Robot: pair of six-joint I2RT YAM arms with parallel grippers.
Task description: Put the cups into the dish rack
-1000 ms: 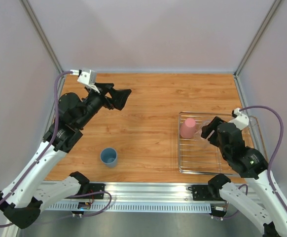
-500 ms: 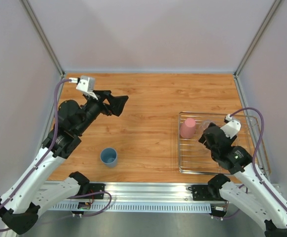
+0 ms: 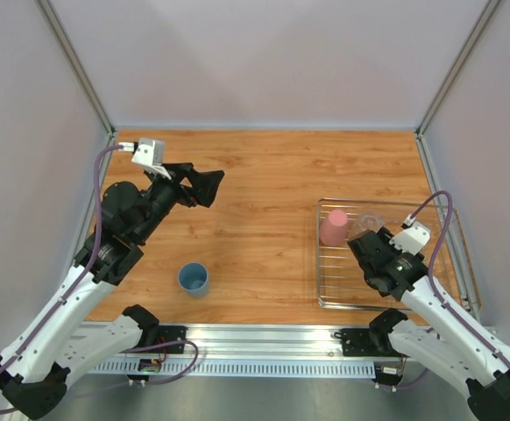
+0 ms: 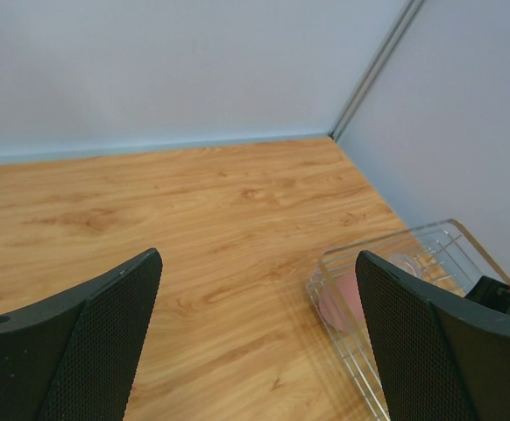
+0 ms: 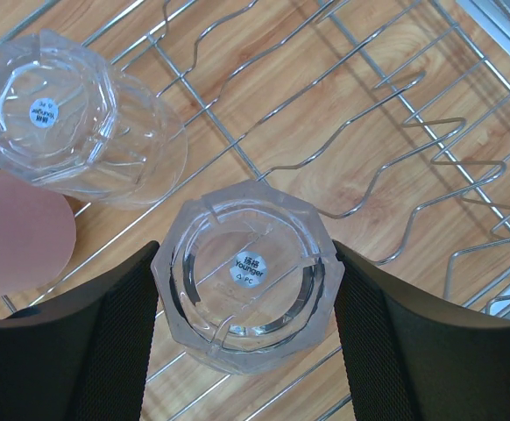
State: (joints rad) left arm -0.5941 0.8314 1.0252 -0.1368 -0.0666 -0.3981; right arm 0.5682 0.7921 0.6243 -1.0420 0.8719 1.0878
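My right gripper (image 3: 363, 247) (image 5: 248, 289) is shut on a clear glass tumbler (image 5: 246, 274), held upside down over the wires of the silver dish rack (image 3: 322, 263) (image 5: 386, 114). I cannot tell whether the tumbler touches the wires. A second clear tumbler (image 5: 71, 118) (image 3: 371, 219) and the pink cup (image 3: 334, 226) (image 5: 14, 241) stand upside down in the rack's far left part. The blue cup (image 3: 193, 279) stands upright on the table at the near left. My left gripper (image 3: 207, 185) (image 4: 259, 333) is open and empty, raised over the back left of the table. The lavender cup is out of view.
The rack (image 4: 351, 351) lies at the right of the wooden table (image 3: 264, 175), close to the right wall. Raised wire dividers (image 5: 430, 132) fill the rack's right part. Grey walls enclose the table on three sides.
My right arm has drawn back toward the near edge and lowered over the rack with the tumbler. My left gripper has shifted slightly left.
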